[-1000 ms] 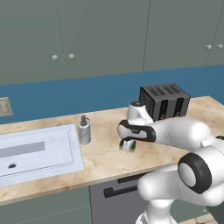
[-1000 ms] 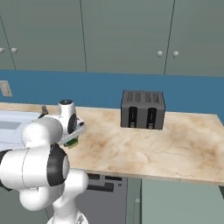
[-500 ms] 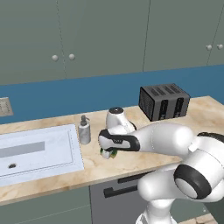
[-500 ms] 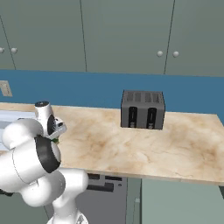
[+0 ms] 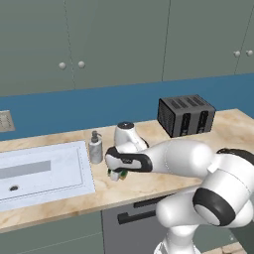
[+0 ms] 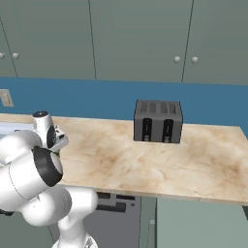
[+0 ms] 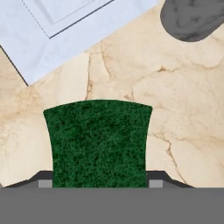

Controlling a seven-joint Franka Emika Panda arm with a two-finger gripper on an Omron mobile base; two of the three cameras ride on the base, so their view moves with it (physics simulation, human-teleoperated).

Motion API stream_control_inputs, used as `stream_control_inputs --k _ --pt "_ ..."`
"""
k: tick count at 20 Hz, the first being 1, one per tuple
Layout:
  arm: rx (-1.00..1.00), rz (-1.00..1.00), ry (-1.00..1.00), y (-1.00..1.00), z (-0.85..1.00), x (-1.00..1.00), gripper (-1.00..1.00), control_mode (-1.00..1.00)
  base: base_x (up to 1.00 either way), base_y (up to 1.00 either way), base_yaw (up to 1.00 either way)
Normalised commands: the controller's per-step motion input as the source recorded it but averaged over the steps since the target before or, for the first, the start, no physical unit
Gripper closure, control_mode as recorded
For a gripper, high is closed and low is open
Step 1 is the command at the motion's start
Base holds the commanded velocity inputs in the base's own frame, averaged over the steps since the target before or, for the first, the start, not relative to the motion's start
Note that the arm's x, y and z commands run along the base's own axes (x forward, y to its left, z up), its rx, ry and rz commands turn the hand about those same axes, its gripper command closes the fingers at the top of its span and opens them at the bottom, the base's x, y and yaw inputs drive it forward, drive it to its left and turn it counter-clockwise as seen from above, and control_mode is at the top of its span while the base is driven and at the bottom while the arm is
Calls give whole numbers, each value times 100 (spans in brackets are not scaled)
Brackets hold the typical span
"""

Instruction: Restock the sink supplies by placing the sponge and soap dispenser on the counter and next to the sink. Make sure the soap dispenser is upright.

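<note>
gripper [image 7: 99,183] clamped on the sponge [image 7: 99,142] (green face up) near the sink [image 5: 74,176].

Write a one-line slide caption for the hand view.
Jaws shut on the sponge above the counter, sink corner and soap dispenser beyond.

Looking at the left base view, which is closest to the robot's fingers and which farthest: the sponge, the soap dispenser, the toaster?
1. The sponge, held in the gripper itself, low over the counter.
2. The soap dispenser, upright just to the left, beside the sink.
3. The toaster, far right, at the back by the wall.
</note>
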Motion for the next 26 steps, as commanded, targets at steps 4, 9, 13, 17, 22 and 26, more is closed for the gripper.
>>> stream_control_inputs --k 4,9,13,17,22,26 --pt "4 0 0 16 -9 0 100 -100 0 0 0" --pt "3 0 0 19 -12 0 100 -100 0 0 0" --pt "1 0 0 15 -5 0 100 -100 0 0 0" --pt "0 0 0 8 -8 0 100 -100 0 0 0" --pt "0 0 0 2 -16 -8 -100 -100 0 0 0" --pt "0 0 -1 0 -12 -10 -100 -100 0 0 0"
